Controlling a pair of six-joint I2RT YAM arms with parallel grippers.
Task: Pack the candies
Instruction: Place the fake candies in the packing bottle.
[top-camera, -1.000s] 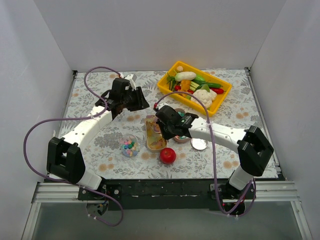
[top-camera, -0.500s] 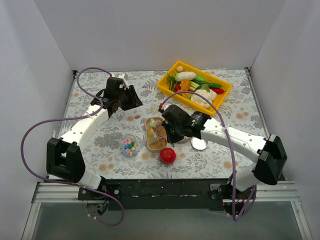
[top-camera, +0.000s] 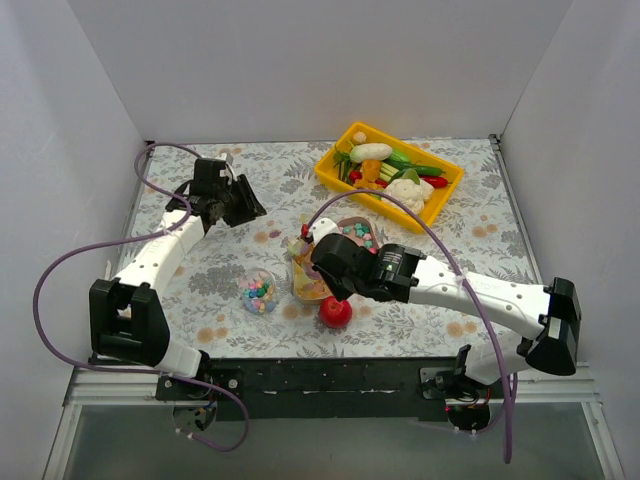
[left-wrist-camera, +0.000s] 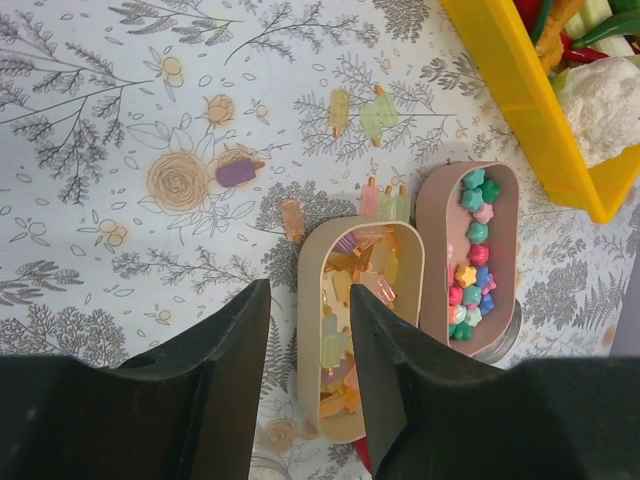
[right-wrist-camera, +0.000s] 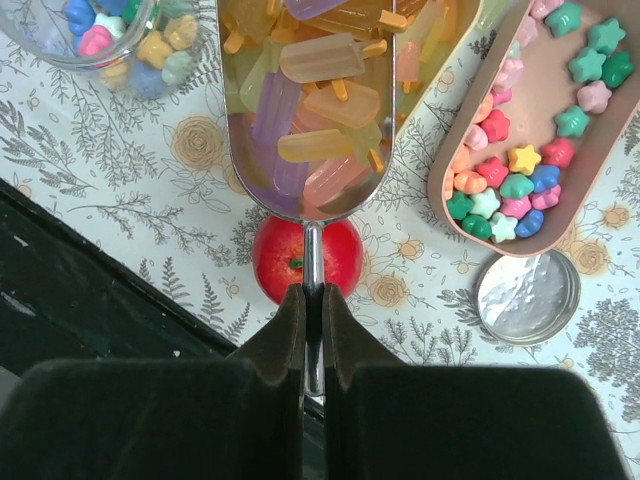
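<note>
My right gripper is shut on the thin handle of a metal scoop. The scoop is heaped with candies, amber, orange, pale yellow and lilac popsicle shapes. It hangs over the near end of a beige oblong tub that holds more candies. In the top view the right gripper is over this tub. A few loose candies lie on the cloth beyond the tub. My left gripper is open and empty, at the far left above the cloth, its fingers apart.
A pink tub of star sweets sits right of the beige tub, a metal lid beside it. A red ball lies under the scoop handle. A glass jar of mixed sweets stands left. A yellow tray of toy vegetables is far right.
My right arm has risen, with the scoop now loaded over the beige tub. My left arm has drawn back to the far left.
</note>
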